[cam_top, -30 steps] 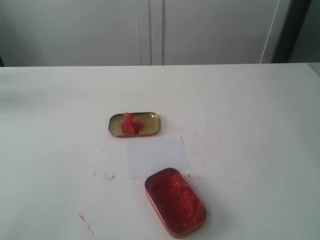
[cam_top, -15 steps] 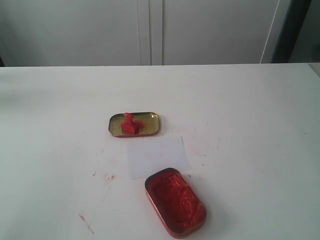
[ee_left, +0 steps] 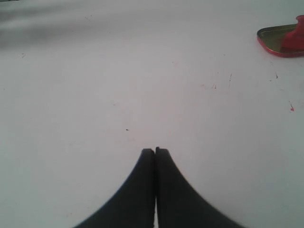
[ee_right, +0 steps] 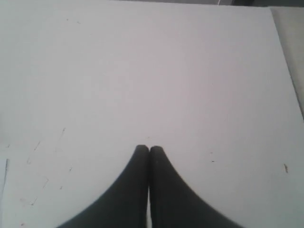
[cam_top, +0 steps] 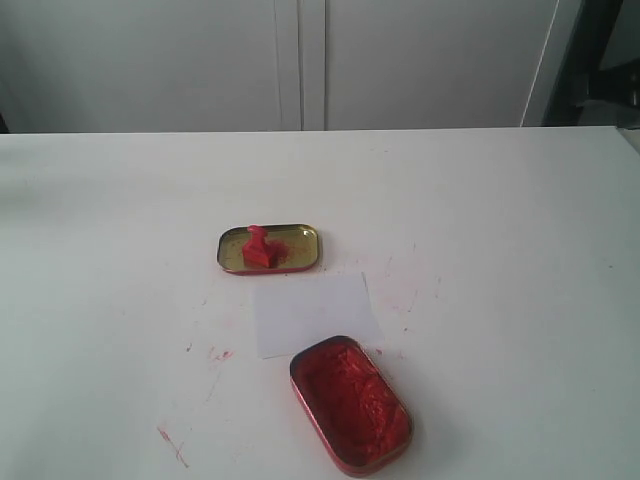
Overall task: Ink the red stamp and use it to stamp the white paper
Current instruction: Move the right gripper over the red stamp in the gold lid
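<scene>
We are at the very start, with nothing picked up yet. Our left gripper (ee_left: 155,151) and right gripper (ee_right: 143,148) hang over the bare table (cam_top: 500,250), jaws pressed together and empty. The red stamp (cam_top: 258,247) stands in the gold lid (cam_top: 305,256) just left of the exterior frame's centre, with the white paper (cam_top: 312,312) below it and the ink tin (cam_top: 350,400) lower still. Next, we judge, one gripper must spread its jaws and reach for the stamp's knob.
</scene>
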Controlling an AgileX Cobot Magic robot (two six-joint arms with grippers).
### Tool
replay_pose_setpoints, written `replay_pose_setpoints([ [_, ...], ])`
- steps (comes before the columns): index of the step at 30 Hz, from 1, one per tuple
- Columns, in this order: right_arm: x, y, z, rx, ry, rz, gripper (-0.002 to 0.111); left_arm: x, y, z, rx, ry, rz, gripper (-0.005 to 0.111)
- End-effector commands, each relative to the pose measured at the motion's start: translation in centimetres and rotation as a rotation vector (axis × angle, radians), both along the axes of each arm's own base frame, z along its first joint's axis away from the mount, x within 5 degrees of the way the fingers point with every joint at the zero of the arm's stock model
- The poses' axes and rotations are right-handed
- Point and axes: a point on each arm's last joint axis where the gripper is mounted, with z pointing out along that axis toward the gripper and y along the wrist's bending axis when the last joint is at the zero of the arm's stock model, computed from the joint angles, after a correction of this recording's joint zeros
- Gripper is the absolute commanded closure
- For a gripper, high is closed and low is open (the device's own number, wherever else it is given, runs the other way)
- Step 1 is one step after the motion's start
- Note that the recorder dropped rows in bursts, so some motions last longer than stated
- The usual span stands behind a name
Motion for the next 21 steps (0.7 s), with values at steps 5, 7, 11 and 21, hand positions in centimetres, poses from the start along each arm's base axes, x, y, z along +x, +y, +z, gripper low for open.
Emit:
replay_pose_setpoints([
  [5,4.6,2.8,-1.6,0.008,0.13,0.102,0.108,0.0,0.0,-0.1,0.003,0.0,0.0,0.107],
  [7,5.7,4.1,-2.2,-0.002,0.155,0.144,0.108,0.0,0.0,-0.1,0.003,0.0,0.0,0.107],
  [11,7.5,5.9,-2.9,-0.011,0.185,0.193,0.108,0.0,0.0,-0.1,0.003,0.0,0.0,0.107],
  [21,12.2,10.8,-6.0,-0.039,0.308,0.313,0.108,0.0,0.0,-0.1,0.003,0.0,0.0,0.107],
])
